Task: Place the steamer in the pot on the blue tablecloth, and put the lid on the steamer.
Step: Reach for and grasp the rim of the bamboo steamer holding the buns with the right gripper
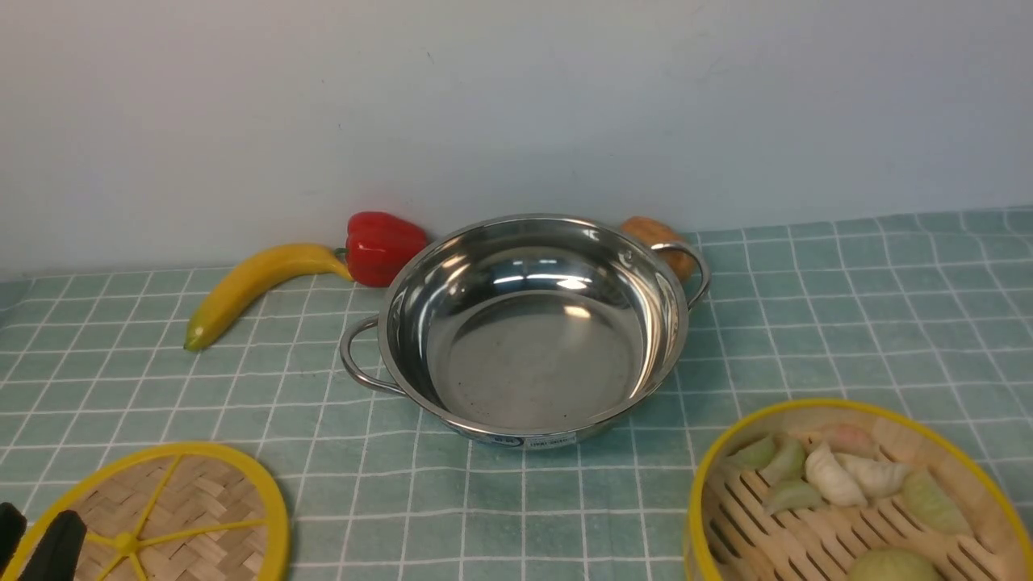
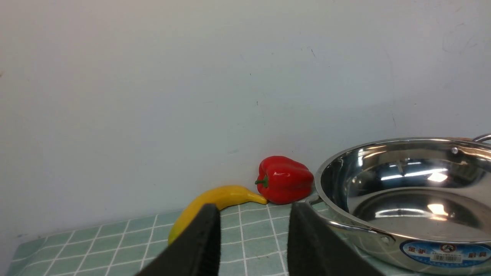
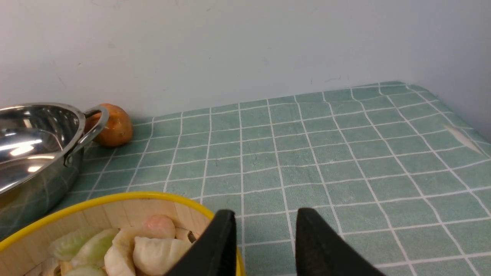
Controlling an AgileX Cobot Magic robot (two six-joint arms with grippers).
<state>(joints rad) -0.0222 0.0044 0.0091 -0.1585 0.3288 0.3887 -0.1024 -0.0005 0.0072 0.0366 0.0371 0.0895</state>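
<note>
Before pickup: steamer (image 1: pixel 847 403) lower right, lid (image 1: pixel 186 500) lower left, pot (image 1: pixel 524 363) centre.
Left gripper (image 2: pixel 253 209) and right gripper (image 3: pixel 264 214) gape empty; a one-sided rim pinch could tilt the steamer, spilling dumplings (image 1: pixel 831 476) or snagging the pot.

The shiny steel pot (image 1: pixel 533 371) sits upright and empty in the middle of the checked blue tablecloth (image 1: pixel 847 323), with the flat woven lid (image 1: pixel 173 508), yellow-rimmed and yellow-spoked, at its 8 o'clock and the yellow-rimmed bamboo steamer (image 1: pixel 839 404), holding dumplings (image 1: pixel 831 476), at its 4 o'clock, both apart from it.
</note>
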